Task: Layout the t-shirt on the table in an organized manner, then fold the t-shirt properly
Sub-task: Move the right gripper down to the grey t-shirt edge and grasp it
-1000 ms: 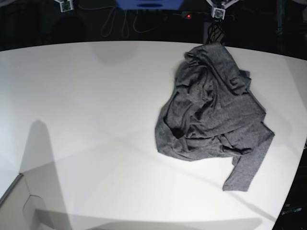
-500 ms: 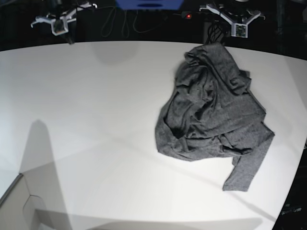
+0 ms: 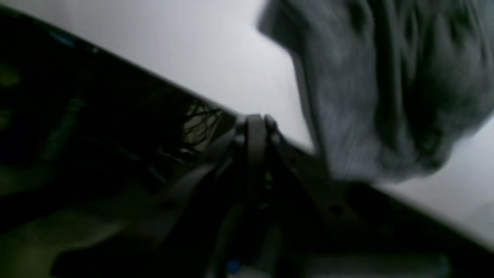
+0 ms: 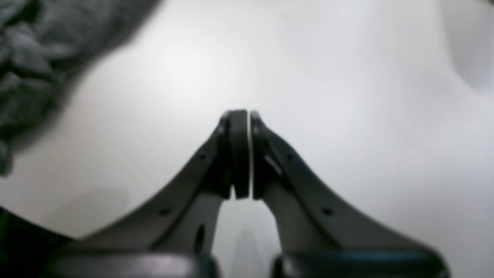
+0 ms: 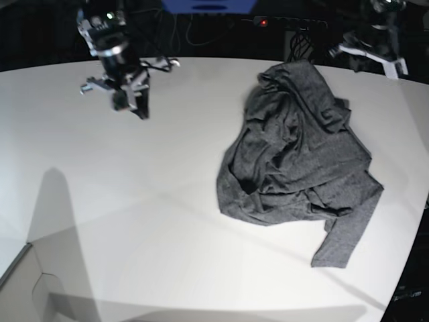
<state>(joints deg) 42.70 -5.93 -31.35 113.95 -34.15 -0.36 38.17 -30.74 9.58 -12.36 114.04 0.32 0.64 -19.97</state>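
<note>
Both my tools, left tool [image 3: 255, 127] and right tool [image 4: 240, 119], are clenched empty; the t-shirt [image 5: 298, 157], crumpled at frame right on the tabletop [image 5: 134, 201], looks soft and limp; I'd pinch its lower-right sleeve.

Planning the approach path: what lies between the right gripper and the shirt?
Only bare table. In the base view nothing sits between the right gripper and the crumpled shirt; the right wrist view agrees.

No readable text, label, brand, number or sign appears in any view; the t-shirt [image 5: 295, 154] is plain and unprinted, and the tabletop [image 5: 134, 201] carries no markings.
</note>
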